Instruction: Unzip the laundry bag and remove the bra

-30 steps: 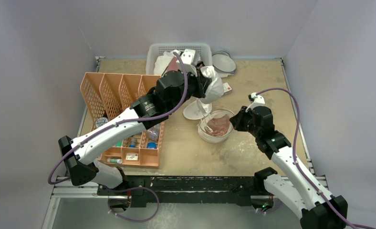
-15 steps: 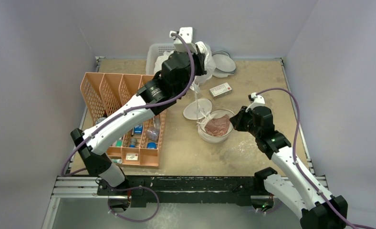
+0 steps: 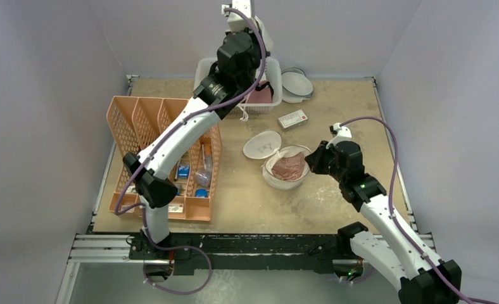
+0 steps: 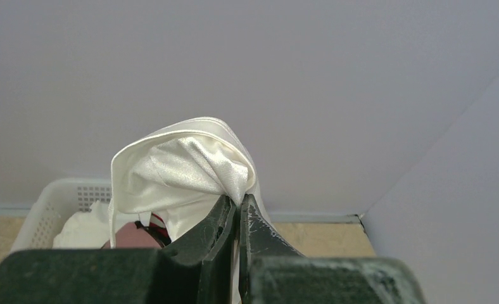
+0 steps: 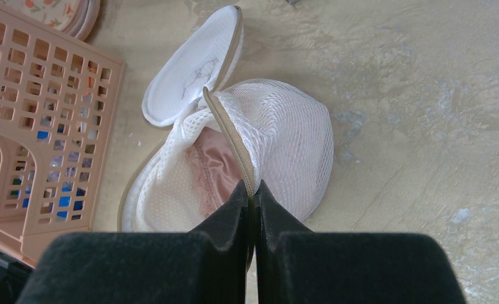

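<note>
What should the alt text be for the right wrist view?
Right end effector shut on the rim of the open laundry bag, pink fabric showing inside and the lid flipped back. An orange organizer stands at the left.

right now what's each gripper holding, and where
The left gripper pinches a fold of white satin cloth; the right gripper pinches the laundry bag by its rim.
</note>
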### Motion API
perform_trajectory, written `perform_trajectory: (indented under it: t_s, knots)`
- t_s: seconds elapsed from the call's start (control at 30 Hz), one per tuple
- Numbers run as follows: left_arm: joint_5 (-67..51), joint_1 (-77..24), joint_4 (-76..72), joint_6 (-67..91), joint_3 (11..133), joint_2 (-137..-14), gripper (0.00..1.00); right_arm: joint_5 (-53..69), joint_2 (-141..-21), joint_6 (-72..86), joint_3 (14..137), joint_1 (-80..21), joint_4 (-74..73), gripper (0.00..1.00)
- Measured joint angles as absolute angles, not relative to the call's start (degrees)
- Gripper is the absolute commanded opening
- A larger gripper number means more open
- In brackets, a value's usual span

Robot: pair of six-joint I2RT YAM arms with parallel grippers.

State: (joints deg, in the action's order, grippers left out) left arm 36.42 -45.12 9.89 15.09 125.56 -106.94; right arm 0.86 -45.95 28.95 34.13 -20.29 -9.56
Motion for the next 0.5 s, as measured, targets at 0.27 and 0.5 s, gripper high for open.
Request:
perform_trajectory:
  t_s: [0.27, 0.5]
  knots:
    - [30.5, -37.0, 5.7, 14.9, 129.8, -115.2, 0.0, 0.8, -45.6, 28.9, 34.1, -20.3, -9.5, 0.05]
    - [26.7, -32.8, 2.9, 15.0, 134.9, -121.9, 0.0, 0.8, -45.2, 28.9, 34.0, -20.3, -9.5, 0.05]
